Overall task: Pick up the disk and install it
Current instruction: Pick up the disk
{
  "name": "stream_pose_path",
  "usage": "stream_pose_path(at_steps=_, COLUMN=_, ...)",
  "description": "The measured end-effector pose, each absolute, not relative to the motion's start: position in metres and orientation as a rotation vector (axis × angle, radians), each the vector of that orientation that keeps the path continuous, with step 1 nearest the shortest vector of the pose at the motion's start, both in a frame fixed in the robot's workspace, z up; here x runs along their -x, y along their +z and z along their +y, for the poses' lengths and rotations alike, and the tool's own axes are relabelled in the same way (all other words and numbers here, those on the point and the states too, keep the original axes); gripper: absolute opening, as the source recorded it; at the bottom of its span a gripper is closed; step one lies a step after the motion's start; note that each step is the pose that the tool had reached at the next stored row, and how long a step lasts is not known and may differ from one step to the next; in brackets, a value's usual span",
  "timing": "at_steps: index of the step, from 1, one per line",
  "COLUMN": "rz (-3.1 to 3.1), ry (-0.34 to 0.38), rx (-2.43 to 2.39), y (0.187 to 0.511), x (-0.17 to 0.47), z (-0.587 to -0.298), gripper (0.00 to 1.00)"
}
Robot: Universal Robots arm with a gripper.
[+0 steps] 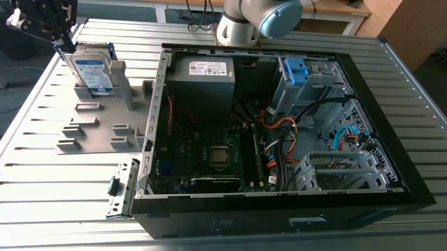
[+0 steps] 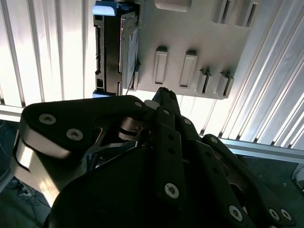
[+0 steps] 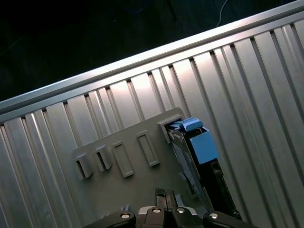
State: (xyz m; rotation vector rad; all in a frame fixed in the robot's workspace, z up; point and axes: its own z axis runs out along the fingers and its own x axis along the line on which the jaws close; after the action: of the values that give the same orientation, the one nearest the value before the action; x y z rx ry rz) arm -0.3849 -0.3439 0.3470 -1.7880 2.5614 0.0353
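Exterior view, closed jaws near upright disk (image 1: 94,73)

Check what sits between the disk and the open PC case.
In the exterior view: the grey fixture plate that the disk stands upright in, with upright posts on it. The plate runs close up to the case.

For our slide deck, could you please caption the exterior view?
Gripper by the disk, upright in its grey holder beside the open computer case.
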Motion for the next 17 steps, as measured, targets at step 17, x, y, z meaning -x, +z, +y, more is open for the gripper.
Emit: stream_pose_path(at_steps=17, rz=2.510, ry=0.036, rx=1.861, y=0.3469, x=0.3849, z=-0.3439, gripper=0.11)
